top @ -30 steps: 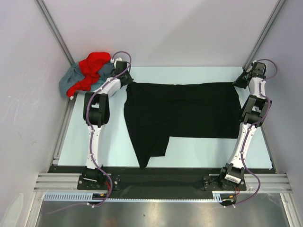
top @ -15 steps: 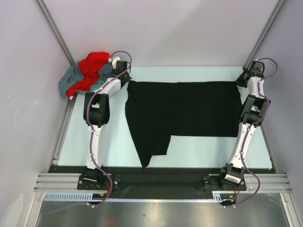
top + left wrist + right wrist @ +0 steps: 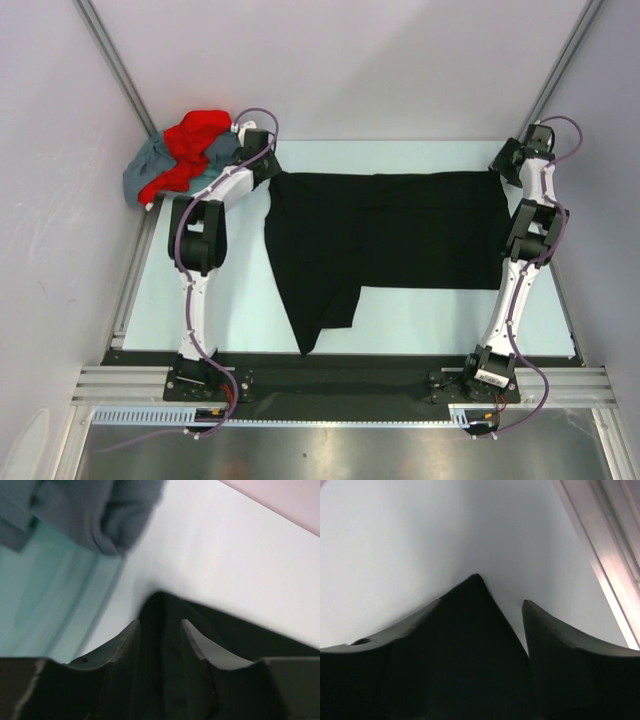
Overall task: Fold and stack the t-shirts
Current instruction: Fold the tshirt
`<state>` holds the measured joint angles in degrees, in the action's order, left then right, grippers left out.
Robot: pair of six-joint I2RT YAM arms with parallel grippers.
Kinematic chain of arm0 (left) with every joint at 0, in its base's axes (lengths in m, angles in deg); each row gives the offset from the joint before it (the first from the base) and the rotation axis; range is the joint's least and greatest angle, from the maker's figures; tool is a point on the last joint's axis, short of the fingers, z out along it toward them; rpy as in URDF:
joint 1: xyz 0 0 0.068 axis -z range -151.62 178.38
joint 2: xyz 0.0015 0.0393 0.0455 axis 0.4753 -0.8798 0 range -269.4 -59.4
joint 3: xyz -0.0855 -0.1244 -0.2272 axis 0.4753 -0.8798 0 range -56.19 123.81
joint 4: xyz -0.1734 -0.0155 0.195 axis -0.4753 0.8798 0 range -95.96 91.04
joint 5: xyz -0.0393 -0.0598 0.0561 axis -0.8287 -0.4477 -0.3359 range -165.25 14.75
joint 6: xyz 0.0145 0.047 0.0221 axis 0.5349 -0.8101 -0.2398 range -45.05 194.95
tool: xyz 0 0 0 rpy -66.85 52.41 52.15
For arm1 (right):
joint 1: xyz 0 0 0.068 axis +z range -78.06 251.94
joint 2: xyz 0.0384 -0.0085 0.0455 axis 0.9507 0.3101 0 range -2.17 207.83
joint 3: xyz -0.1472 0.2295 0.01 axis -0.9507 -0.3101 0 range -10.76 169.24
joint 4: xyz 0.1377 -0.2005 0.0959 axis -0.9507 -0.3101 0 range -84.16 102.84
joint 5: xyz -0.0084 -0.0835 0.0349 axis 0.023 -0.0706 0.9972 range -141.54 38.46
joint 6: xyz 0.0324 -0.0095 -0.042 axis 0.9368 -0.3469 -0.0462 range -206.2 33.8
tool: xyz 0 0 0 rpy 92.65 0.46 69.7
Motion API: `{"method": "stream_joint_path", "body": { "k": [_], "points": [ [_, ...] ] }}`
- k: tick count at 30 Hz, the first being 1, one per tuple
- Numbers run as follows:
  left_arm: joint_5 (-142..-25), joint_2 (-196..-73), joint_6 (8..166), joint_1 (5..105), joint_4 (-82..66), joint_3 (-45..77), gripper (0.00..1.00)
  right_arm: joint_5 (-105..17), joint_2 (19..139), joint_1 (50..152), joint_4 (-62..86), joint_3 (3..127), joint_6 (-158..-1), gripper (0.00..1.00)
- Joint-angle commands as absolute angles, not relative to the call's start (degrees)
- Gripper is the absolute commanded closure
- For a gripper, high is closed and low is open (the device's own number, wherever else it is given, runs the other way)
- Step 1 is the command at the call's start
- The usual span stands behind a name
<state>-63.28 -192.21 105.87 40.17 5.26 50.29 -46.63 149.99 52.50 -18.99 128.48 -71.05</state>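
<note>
The black t-shirt (image 3: 385, 235) lies spread on the pale table, its left part hanging toward the near edge. My left gripper (image 3: 267, 170) is at the shirt's far-left corner. In the left wrist view the left gripper (image 3: 160, 626) is open, with the black cloth (image 3: 165, 610) lying between the parted fingers. My right gripper (image 3: 501, 166) is at the far-right corner. In the right wrist view the right gripper (image 3: 481, 604) is open over the pointed cloth corner (image 3: 470, 610). The red t-shirt (image 3: 195, 135) and the grey-blue t-shirt (image 3: 148, 168) are bunched together at the far left; the grey-blue t-shirt (image 3: 100, 510) also shows in the left wrist view.
White walls close in the table (image 3: 420, 320) at the back and both sides, with metal frame posts (image 3: 115, 60) in the far corners. A metal rail (image 3: 340, 385) runs along the near edge by the arm bases.
Both grippers have opened and let go of the black shirt's far corners. The right wrist has drawn back slightly. The shirt lies where it was.
</note>
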Motion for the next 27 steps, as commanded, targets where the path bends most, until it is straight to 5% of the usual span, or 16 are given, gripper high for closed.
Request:
{"method": "stream_joint_path", "body": {
  "k": [1,7,15,18,27],
  "points": [
    [-70.75,-181.23,105.97,41.91,2.74,45.00,0.54,-53.81,144.35,53.30,-26.43,129.87,-70.83,0.27],
    [-80.25,-171.13,107.21,43.06,0.72,35.84,0.52,-59.44,137.67,53.92,-31.98,130.31,-68.98,0.00],
    [-88.78,-154.52,107.65,46.13,3.87,16.95,0.57,-65.70,124.67,58.22,-40.50,119.63,-66.63,0.00],
    [-89.05,-148.36,108.43,47.71,7.74,9.48,0.65,-62.01,117.38,61.73,-42.44,109.27,-63.54,0.00],
    [-89.23,-129.64,114.05,50.18,16.27,-15.04,0.63,-47.43,99.63,78.87,-42.98,85.42,-63.62,0.00]
  ]
}}
